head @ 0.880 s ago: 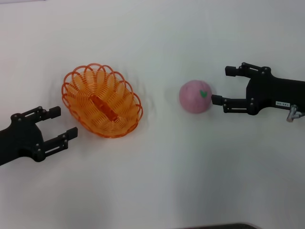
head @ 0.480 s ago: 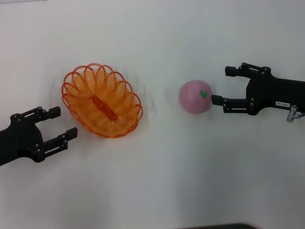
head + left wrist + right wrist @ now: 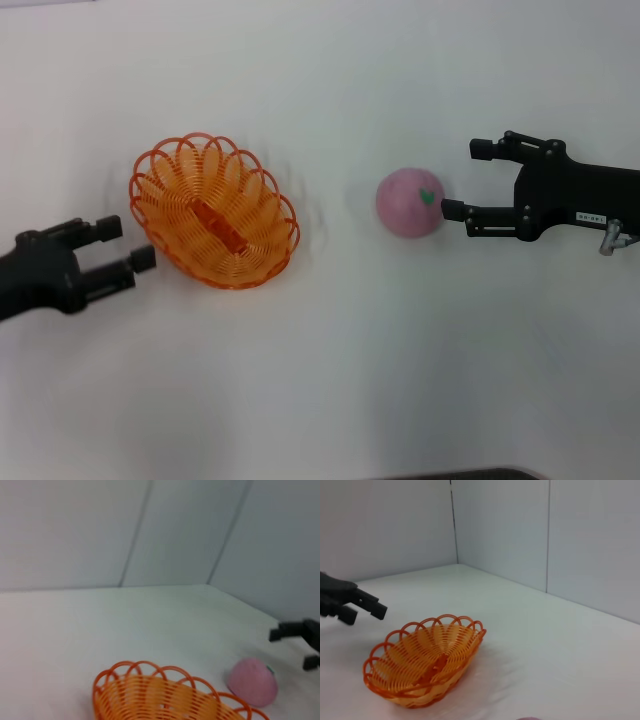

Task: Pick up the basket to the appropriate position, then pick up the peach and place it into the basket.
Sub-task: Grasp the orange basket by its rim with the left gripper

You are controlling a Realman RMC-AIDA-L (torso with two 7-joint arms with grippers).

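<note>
The orange coil basket (image 3: 213, 210) sits on the white table, left of centre. The pink peach (image 3: 410, 202) with a green leaf mark lies to its right. My left gripper (image 3: 127, 244) is open and empty, its fingertips just short of the basket's left rim. My right gripper (image 3: 466, 180) is open and empty, its lower fingertip right beside the peach. The left wrist view shows the basket (image 3: 160, 695), the peach (image 3: 252, 681) and the right gripper (image 3: 291, 649) beyond it. The right wrist view shows the basket (image 3: 425, 660) and the left gripper (image 3: 365, 614).
The white table (image 3: 330, 380) stretches around both objects. Pale walls (image 3: 500, 530) stand behind the table in the wrist views. A dark edge shows at the bottom of the head view.
My left gripper has moved slightly, and its fingers look a little closer together. The right gripper, basket and peach have stayed put.
</note>
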